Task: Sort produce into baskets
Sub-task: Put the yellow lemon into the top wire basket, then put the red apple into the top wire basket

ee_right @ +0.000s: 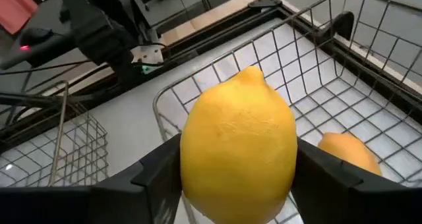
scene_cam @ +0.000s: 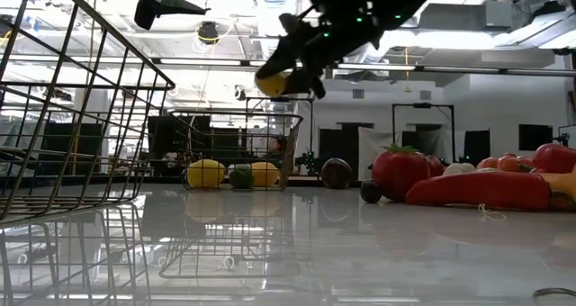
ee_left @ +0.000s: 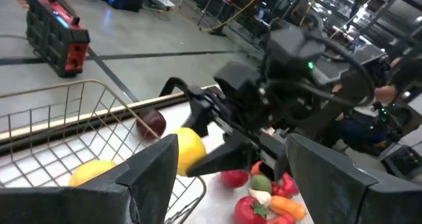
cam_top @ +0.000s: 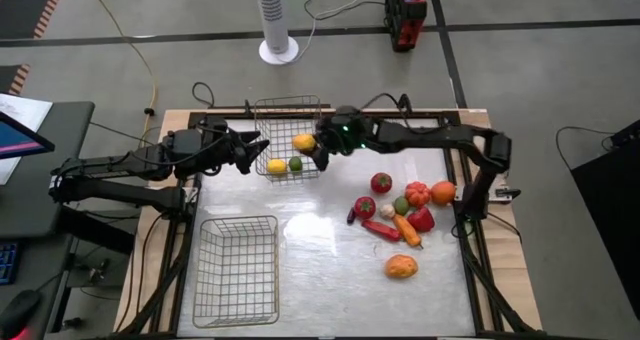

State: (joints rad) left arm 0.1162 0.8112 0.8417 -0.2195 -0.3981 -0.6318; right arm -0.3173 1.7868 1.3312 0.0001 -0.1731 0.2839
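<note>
My right gripper [cam_top: 312, 147] is shut on a yellow lemon [cam_top: 303, 141] above the far wire basket [cam_top: 288, 110]; it also shows in the low view [scene_cam: 273, 81]. A yellow piece [cam_top: 277, 166] and a green one [cam_top: 296, 164] lie on that basket's floor. My left gripper [cam_top: 256, 152] is open and empty at the basket's left side, pointing at the lemon. The other produce [cam_top: 402, 215] lies loose on the table at the right. The second basket [cam_top: 237, 270] stands near the front left. My right gripper pinches the lemon by its two opposite sides [ee_right: 191, 165] between its two fingers [ee_right: 155, 178]. The fingers come from the table's right, slanting down. The lemon is lifted clear, above the far basket, its pointed tip [ee_right: 254, 72] facing away from the wrist.
The loose pile holds a red tomato [cam_top: 381, 183], an orange round piece [cam_top: 442, 192], a red pepper [cam_top: 422, 218], a carrot [cam_top: 407, 230], a dark maroon piece [cam_top: 365, 208] and an orange-yellow fruit [cam_top: 401, 267] nearer the front. Bare table lies between the pile and the baskets.
</note>
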